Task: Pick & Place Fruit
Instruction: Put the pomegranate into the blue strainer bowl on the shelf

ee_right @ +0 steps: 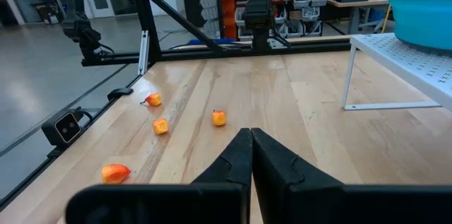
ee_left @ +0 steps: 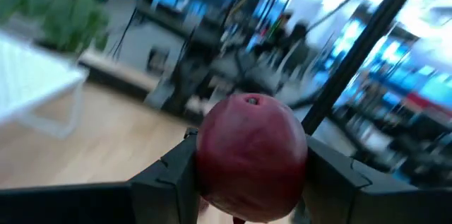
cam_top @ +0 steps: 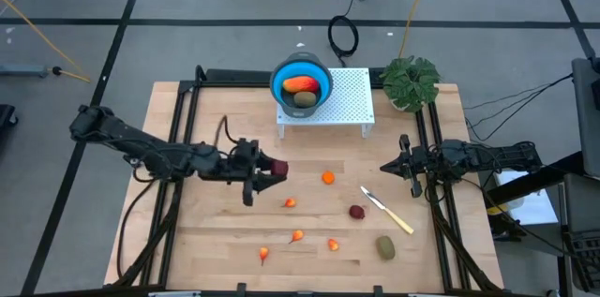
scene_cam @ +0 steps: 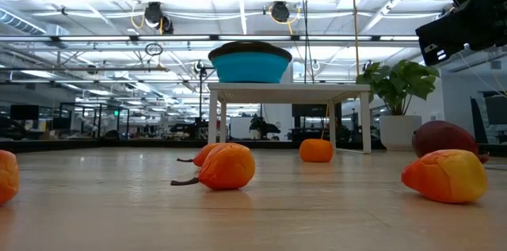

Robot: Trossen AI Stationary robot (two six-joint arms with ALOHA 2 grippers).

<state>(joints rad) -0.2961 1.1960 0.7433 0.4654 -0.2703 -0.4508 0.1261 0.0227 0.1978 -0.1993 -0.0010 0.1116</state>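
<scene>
My left gripper point(cam_top: 276, 170) is raised over the table's left half, shut on a dark red ball point(ee_left: 251, 157) of the fruit. The blue bowl point(cam_top: 319, 70) stands on a white perforated stand point(cam_top: 349, 100) at the far side; in it lie an elongated red-yellow piece point(cam_top: 300, 83) and a brown-green oval point(cam_top: 306, 99). On the table lie a second dark red ball point(cam_top: 357, 211), an orange ball point(cam_top: 327, 178), a brown-green oval point(cam_top: 385, 246) and several small orange bits point(cam_top: 297, 236). My right gripper point(cam_top: 384, 167) waits shut at the right side. My left gripper pinches the dark red ball by its two opposite sides point(ee_left: 206, 160) between its two fingers point(ee_left: 173, 178). The fingers point level, coming from the table's left. The ball is lifted clear of the table, its stem dimple up.
A knife with a pale yellow handle point(cam_top: 389, 211) lies right of centre beside the dark red ball. A potted plant point(cam_top: 410, 81) stands at the far right corner. Dark frame rails point(cam_top: 183, 138) run along the table's left and right sides.
</scene>
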